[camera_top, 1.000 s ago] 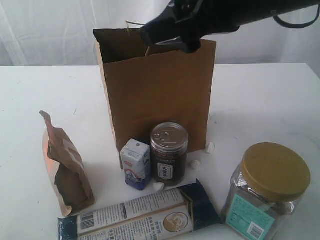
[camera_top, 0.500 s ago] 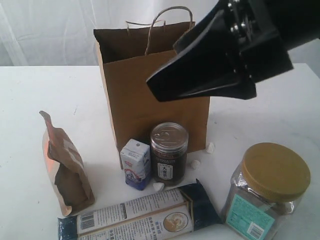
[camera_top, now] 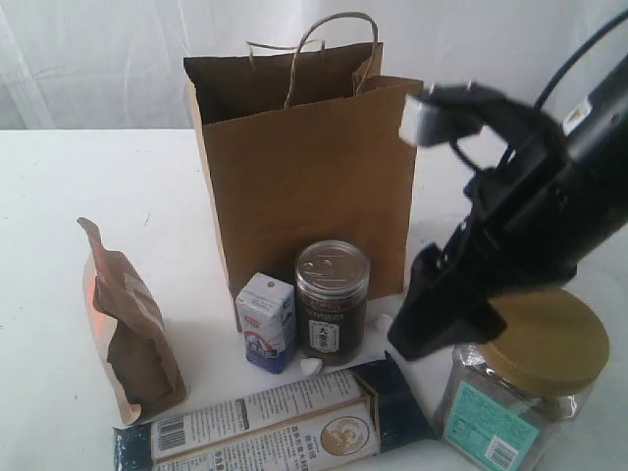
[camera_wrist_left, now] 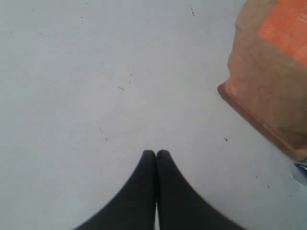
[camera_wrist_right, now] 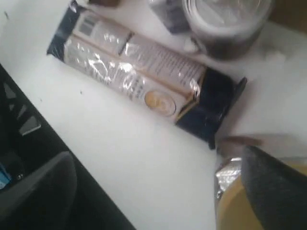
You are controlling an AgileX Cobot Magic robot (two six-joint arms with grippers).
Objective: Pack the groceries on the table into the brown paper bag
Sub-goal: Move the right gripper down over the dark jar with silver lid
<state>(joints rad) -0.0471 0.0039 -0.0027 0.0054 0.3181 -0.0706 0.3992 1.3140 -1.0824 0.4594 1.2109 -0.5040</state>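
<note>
The brown paper bag (camera_top: 304, 177) stands open at the middle of the table (camera_top: 78, 196). In front of it are the small white-blue carton (camera_top: 267, 322) and the dark pull-tab jar (camera_top: 332, 302). To the left stands the brown pouch (camera_top: 128, 324), and the long blue-white packet (camera_top: 275, 422) lies at the front. My right gripper (camera_top: 432, 314) hangs low beside the big gold-lidded jar (camera_top: 530, 373), partly covering it. In the right wrist view that gripper (camera_wrist_right: 156, 155) is open, one finger over the gold lid (camera_wrist_right: 240, 211). My left gripper (camera_wrist_left: 156, 153) is shut above bare table near the pouch (camera_wrist_left: 273, 72). The yellow-grain bottle is out of view.
Small white crumpled scraps (camera_top: 310, 367) lie between the dark jar and the packet (camera_wrist_right: 144, 86). The table's front edge runs close to the packet, with dark floor (camera_wrist_right: 29, 143) beyond it. A white curtain (camera_top: 98, 59) hangs behind.
My right arm has swung from above the bag's mouth down and to the right, ending beside the gold-lidded jar. The bag's handles now show. The packages have not moved.
</note>
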